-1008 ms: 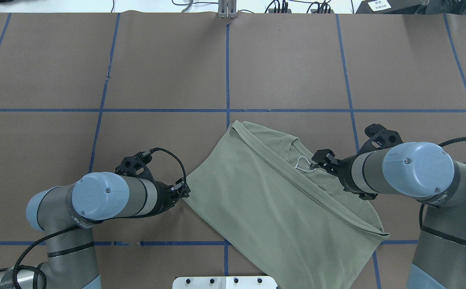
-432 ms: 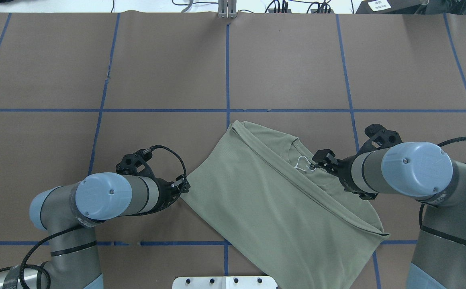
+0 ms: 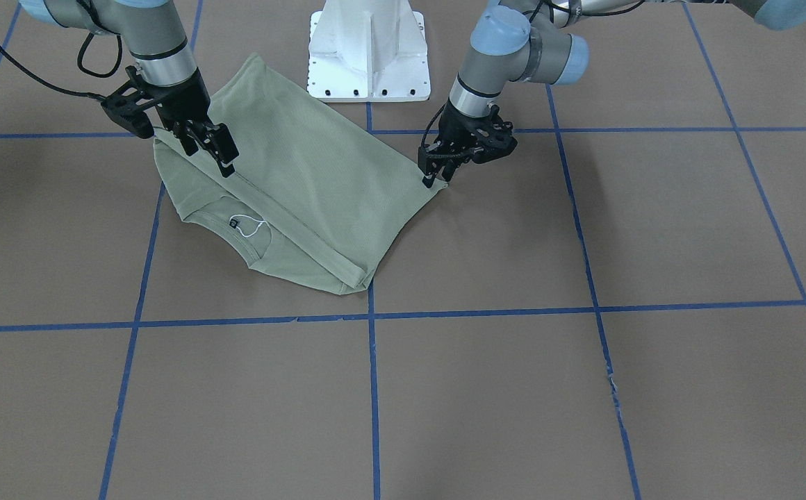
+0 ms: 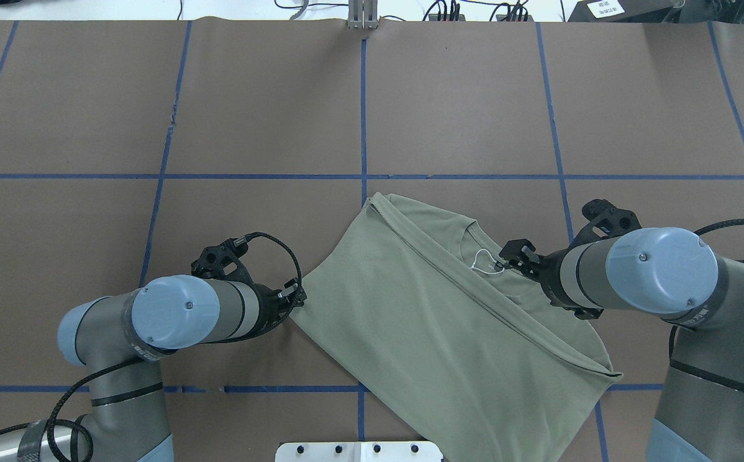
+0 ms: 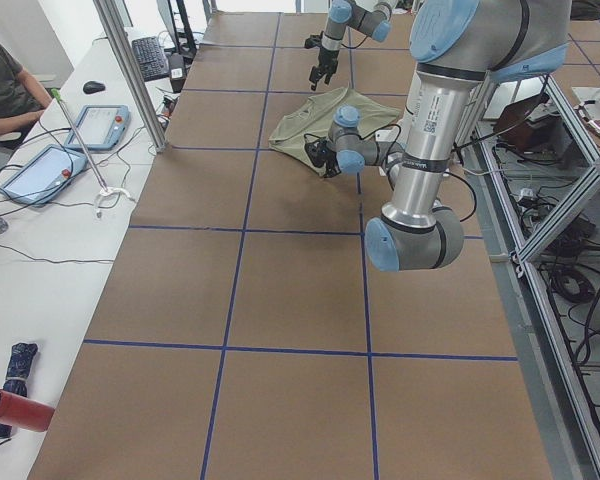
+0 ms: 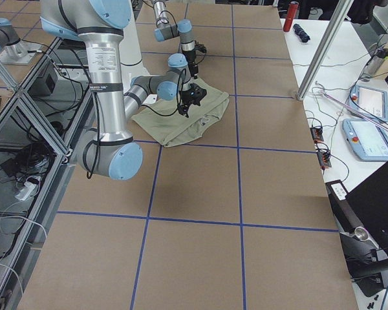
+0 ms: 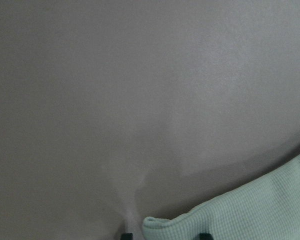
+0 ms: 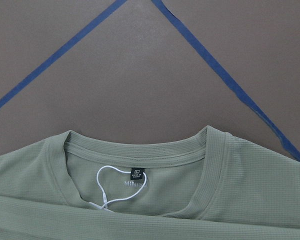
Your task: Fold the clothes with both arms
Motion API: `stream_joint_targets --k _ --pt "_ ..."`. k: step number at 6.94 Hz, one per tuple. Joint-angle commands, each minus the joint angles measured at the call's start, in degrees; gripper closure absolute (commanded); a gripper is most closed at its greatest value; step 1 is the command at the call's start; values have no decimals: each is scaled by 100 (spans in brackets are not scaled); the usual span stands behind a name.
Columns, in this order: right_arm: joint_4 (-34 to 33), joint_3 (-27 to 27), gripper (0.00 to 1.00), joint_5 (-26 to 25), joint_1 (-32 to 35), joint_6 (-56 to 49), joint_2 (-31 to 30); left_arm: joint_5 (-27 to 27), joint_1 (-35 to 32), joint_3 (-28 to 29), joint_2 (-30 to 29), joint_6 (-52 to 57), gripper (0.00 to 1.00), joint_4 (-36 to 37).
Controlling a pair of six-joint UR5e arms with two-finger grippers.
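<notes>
- The sage-green knit shirt (image 4: pixel 436 321) lies folded and flat, set at a slant. It begins just in front of the white metal pedestal (image 3: pixel 368 48) and spreads away from it toward the right arm's side.
- Its neck opening faces away from the pedestal, with a black neck label (image 8: pixel 138 174) and a looped white string (image 8: pixel 107 187) inside.
- The left hand (image 4: pixel 297 299) is down at the shirt corner on the pedestal's left-arm side, its fingers apart with the cloth corner between them.
- The right hand (image 4: pixel 507 260) is poised over the collar. It stands wide open.
- The brown surface (image 4: pixel 250 115) is crossed by blue tape lines (image 4: pixel 363 115). Beyond its far edge from the pedestal, cables lie on a white desk.
- Since a second ago, the left arm has slid toward the shirt, and the shirt and right arm have kept their places.
</notes>
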Motion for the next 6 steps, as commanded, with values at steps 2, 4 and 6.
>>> stream_joint_targets --k 2,4,6 --pt "0 -3 0 6 0 -1 3 9 -66 15 -13 46 100 4" --pt "0 -12 0 6 0 -1 3 -8 -546 15 -13 726 100 30" --pt "0 -21 0 6 0 8 11 -35 -1589 477 -396 1949 100 13"
